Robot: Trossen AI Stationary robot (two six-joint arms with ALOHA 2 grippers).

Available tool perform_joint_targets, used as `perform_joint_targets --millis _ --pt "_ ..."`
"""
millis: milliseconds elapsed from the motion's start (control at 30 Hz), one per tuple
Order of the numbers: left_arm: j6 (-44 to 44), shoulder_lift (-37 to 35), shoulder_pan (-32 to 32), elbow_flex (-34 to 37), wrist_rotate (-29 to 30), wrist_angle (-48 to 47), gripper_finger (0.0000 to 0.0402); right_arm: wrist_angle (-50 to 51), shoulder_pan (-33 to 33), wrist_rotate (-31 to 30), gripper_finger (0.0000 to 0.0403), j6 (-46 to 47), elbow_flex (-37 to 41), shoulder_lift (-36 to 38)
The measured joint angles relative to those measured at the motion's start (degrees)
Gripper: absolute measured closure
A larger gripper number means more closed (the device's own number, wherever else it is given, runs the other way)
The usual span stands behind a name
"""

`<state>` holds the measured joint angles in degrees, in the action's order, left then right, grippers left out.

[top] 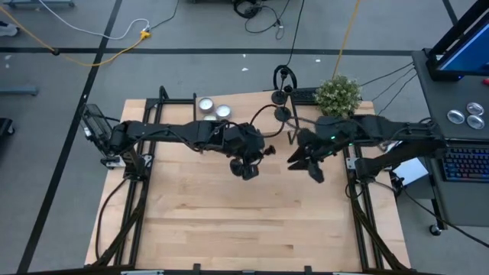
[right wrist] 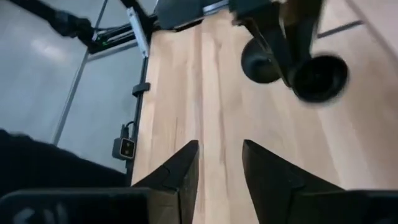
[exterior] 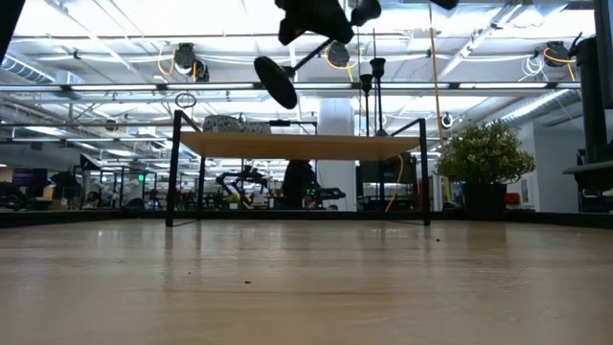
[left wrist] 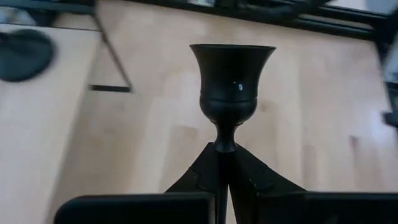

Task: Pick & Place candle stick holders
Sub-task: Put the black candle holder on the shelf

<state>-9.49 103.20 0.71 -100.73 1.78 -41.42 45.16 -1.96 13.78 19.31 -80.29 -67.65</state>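
Two tools hang over the middle of the bench [top: 229, 237], and its nearer half lies bare in front of them. The left tool [top: 246, 166] sits just toward 12 o'clock of the bench's centre, with the right tool [top: 306, 162] close by at its 3 o'clock.

We see the left tool clamped tight on the thin stem of one candle stick holder [left wrist: 232, 81]. Pinching there, below the cup, gives two narrow fingers something they can wrap, which the broad flat foot would not. In the low view this holder rides well clear of the wood and is tilted, with its round base [exterior: 276, 81] swung out to one side. We judge it is being carried, not yet set down.

The right tool's fingers [right wrist: 180, 177] stand apart with only bare bench between them. It holds nothing, and we take it to be either just free of the piece or waiting its turn.

The held piece is matte black, a small goblet-shaped cup flaring at the lip above a rounded knob that narrows to a slim rod. It looks light but top-shy, so we would set it down base-flat.

Farther back, near 1 o'clock at the rear edge, two more black holders [top: 284, 76] appear to stand one behind the other, though their outlines are thin and hard to read. Three tealights [top: 206, 105] rest at 11 o'clock, and a potted plant [top: 338, 93] sits beyond at 2 o'clock.
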Motion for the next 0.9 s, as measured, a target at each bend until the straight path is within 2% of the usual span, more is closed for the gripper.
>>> perform_joint_targets --millis 67,167,300,433,600,900 --pt "0.0 0.0 -0.5 0.0 2.8 1.1 0.0388 1.5 -0.1 -0.8 0.0289 1.0 0.2 2.2" --pt "0.4 -0.3 -1.6 0.0 8.5 4.5 0.0388 4.3 -1.4 -5.3 0.0305 2.5 1.1 5.5" --pt "4.2 -0.5 -3.9 0.0 15.7 12.8 0.0388 6.2 -3.5 -10.2 0.0344 4.2 3.8 10.3" --pt "6.5 -0.5 -7.0 0.0 15.9 19.7 0.0388 6.1 -5.7 -12.7 0.0395 6.2 7.9 15.1" --pt "7.0 -0.5 -12.0 0.0 14.8 25.9 0.0388 5.8 -8.4 -15.3 0.0398 9.3 13.4 20.5" --pt "9.4 0.1 -18.3 0.2 12.8 34.7 0.0388 -0.4 -10.7 -15.3 0.0402 10.2 21.3 27.6"
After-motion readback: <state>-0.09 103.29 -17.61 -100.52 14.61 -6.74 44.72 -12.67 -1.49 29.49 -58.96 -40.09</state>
